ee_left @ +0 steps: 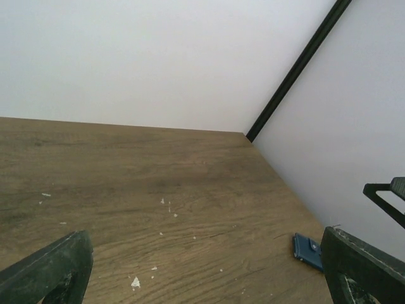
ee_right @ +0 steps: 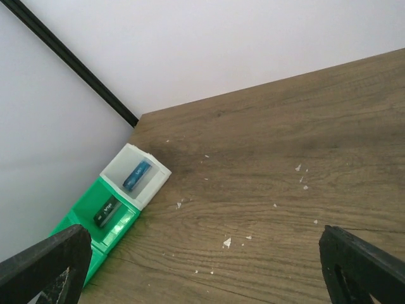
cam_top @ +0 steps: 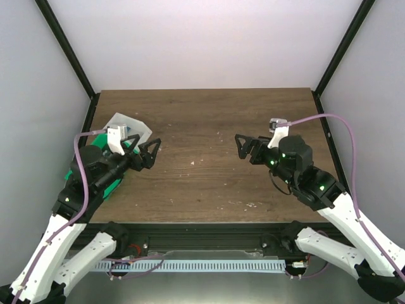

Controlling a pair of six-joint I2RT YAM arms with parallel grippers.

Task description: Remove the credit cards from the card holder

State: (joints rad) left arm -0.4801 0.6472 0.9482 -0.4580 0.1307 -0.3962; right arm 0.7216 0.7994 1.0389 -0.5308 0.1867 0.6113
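Observation:
The card holder (ee_left: 308,248) is a small blue-grey wallet lying flat and folded on the wooden table (cam_top: 202,120), close to the right wall. It shows only in the left wrist view; in the top view my right arm covers that spot. No credit cards are in view. My left gripper (cam_top: 149,154) hovers open over the table's left side, with nothing between its wide-apart fingers (ee_left: 54,269). My right gripper (cam_top: 243,147) hovers open over the right-middle, also empty, its fingers (ee_right: 364,269) far apart. The two grippers face each other across the middle.
A white bin (ee_right: 155,187) holding a small blue item stands at the back left, and a green bin (ee_right: 82,209) holding a small black item joins it nearer the front. My left arm hangs over both bins (cam_top: 120,120). Pale crumbs (ee_right: 226,242) dot the wood.

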